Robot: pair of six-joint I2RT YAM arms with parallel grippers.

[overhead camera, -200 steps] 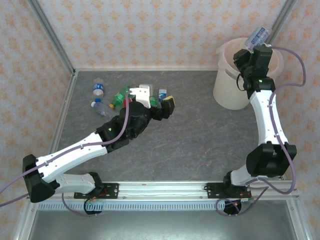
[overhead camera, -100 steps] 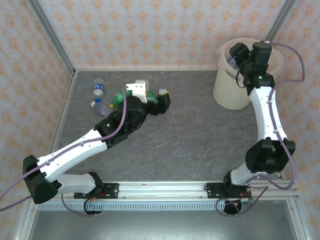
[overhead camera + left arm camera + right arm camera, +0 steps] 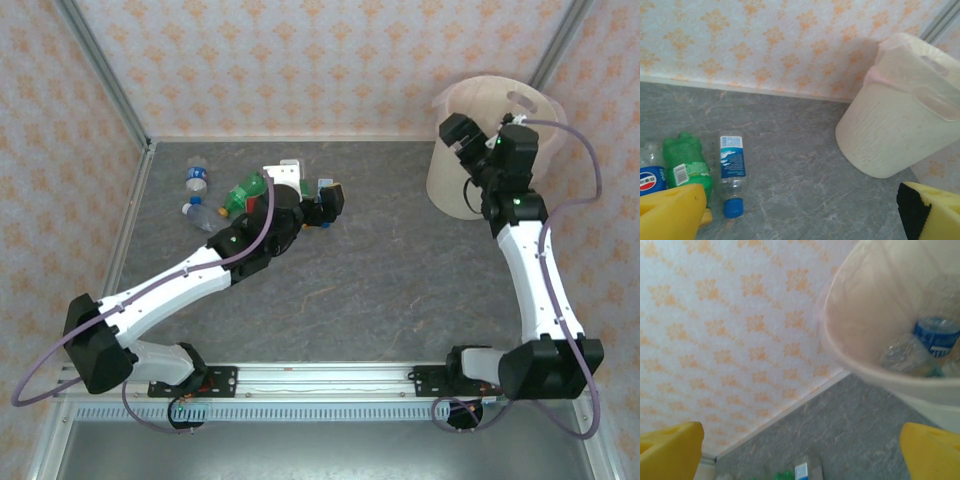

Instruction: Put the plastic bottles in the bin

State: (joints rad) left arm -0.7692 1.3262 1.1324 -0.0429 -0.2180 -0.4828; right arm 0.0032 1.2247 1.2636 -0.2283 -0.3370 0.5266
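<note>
Lying clustered at far left of desk (image 3: 380,270), plastic bottles (image 3: 243,190) waited. Several bottles (image 3: 920,347) sat inside bin (image 3: 450,190), far right.
Judged best: lower left fingers (image 3: 670,212) astride clear bottle (image 3: 732,172), gripping across body, not cap.
Left fingers spread wide, empty.
Right fingers (image 3: 930,452) spread wide beside bin rim, empty.

Grey marbled worktop (image 3: 380,270) with faint pale veins. Cream wallpaper (image 3: 300,60) with orange floral motifs on back and side walls. White trim strip (image 3: 740,89) where wall meets worktop. Silver metal corner post (image 3: 105,70) at far left. Aluminium rail (image 3: 320,378) along near edge.
</note>
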